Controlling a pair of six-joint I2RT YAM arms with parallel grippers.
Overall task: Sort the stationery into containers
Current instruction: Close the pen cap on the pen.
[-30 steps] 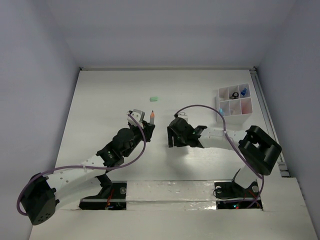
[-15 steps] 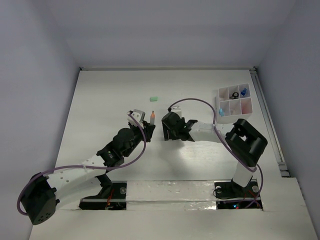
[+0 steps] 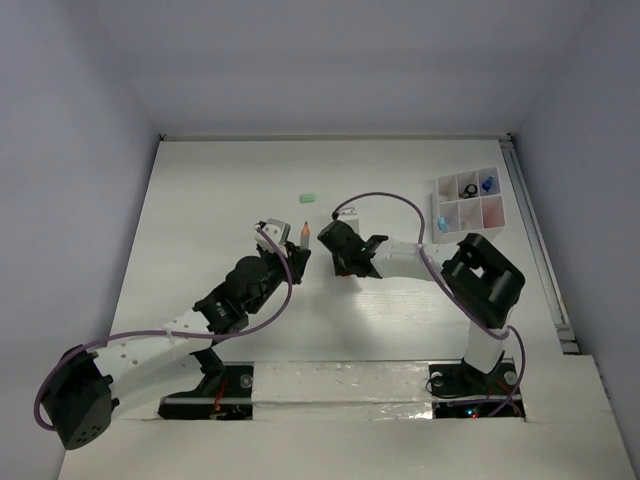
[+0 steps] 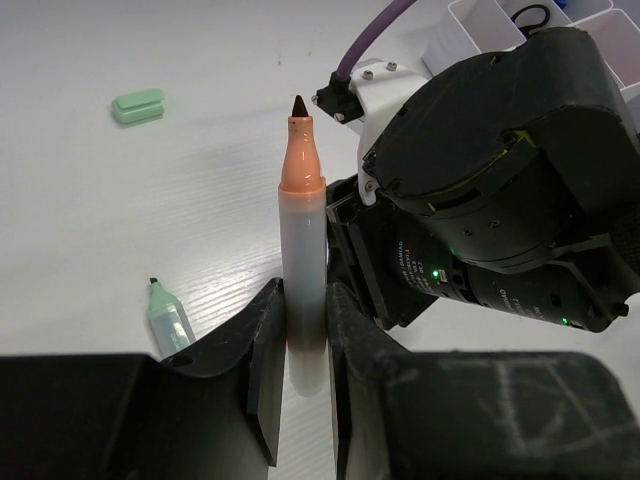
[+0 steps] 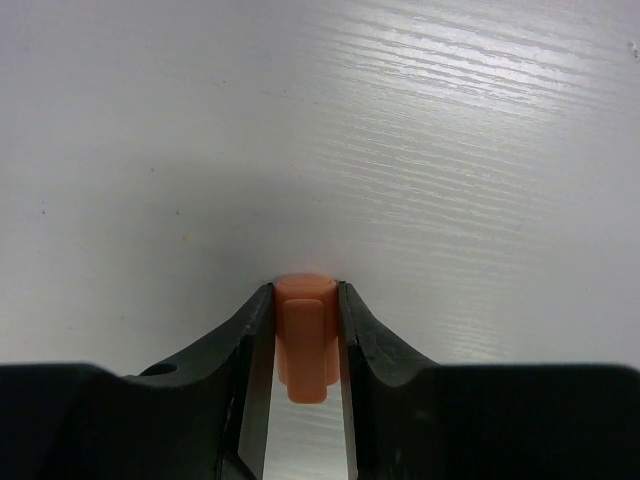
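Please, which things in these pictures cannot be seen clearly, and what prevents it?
- Top view: the contents of the tray are too small to name.
- Left wrist view: the tray is cut off by the upper edge and partly hidden behind the right arm.
- Left wrist view: the left gripper covers part of the mint pen.
- Top view: the orange cap is hidden under the right gripper.

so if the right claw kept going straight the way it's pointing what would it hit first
Probably the bare table. The right claw, shut on the orange cap, shows only tabletop ahead in its wrist view; the orange marker in the left claw doesn't show there. Depth is unclear.
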